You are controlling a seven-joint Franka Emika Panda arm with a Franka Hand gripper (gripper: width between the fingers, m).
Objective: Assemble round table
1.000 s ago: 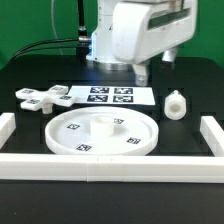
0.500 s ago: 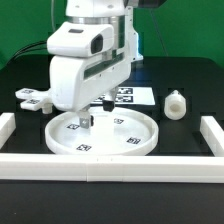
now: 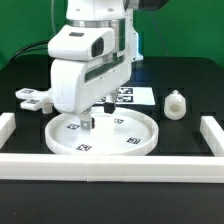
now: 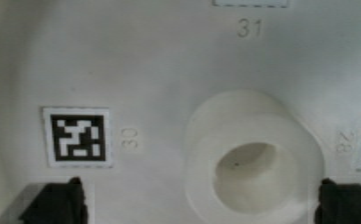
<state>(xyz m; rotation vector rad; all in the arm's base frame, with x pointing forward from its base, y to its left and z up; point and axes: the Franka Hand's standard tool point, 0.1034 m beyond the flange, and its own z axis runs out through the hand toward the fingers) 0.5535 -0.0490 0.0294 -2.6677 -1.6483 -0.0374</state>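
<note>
Exterior view: showed the arm bent low over the large round disc (image 3: 148, 135), flat on the black surface (image 3: 195, 75) and just behind the front border rail (image 3: 110, 168).
Hand (image 3: 96, 113): spread wide and empty, nothing clamped; hung close over the middle of the disc; could not tell whether touching it.
Wrist view: looked straight down on the raised central socket (image 4: 248, 155) of the disc, framed between the two fingertips (image 4: 56, 200); one square tag (image 4: 79, 135) on each side of the socket.
Post (image 3: 176, 104): lay on its side on the surface toward the exterior view's right, well apart from disc and hand.
Cross-shaped piece (image 3: 30, 97): lay toward the exterior view's left, partly hidden behind the arm, apart from the disc.
Marker board (image 3: 135, 96): lay behind the disc, mostly covered by the arm.
Step, as judged: probably lining up on the disc or its socket ahead of a grasp or a nudge; no part joined yet.
Risk one: closing on the low, smooth socket could give only a shallow hold — a slip, or the disc tipped up on its rim.
Risk two: coming down off centre could press a fingertip onto the disc face and skid it against the rail.
Risk three: swinging toward the post could clip it with the bulky wrist — narrow, on its side, easily rolled.
Risk four: shading the tags with the arm could spoil any reading of the disc's place.
</note>
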